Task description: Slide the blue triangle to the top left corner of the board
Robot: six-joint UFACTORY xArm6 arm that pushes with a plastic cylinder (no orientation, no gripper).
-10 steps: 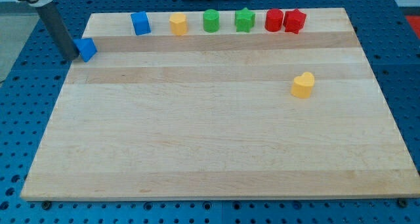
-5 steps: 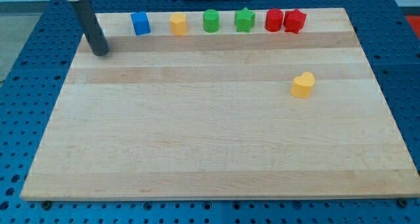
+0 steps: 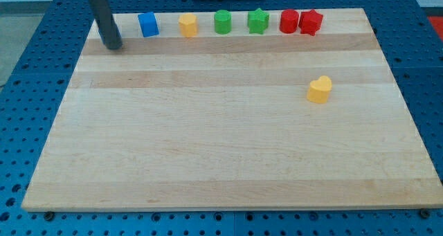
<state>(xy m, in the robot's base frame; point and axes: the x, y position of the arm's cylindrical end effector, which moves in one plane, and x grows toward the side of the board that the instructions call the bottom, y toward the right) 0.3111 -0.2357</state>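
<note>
Blue triangle hidden behind my tip (image 3: 113, 45)

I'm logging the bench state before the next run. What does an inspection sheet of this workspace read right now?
Surface: wooden board, flat.
Job's things: blue triangle not visible; possibly hidden behind the rod.
Clutter: blue cube, yellow block, green cylinder, green star, red cylinder and red star in a row along the view's top; yellow heart at the right.
Jaws: none; my tip left of the blue cube.
Cables: nothing seen.
Surroundings: blue perforated table.
</note>
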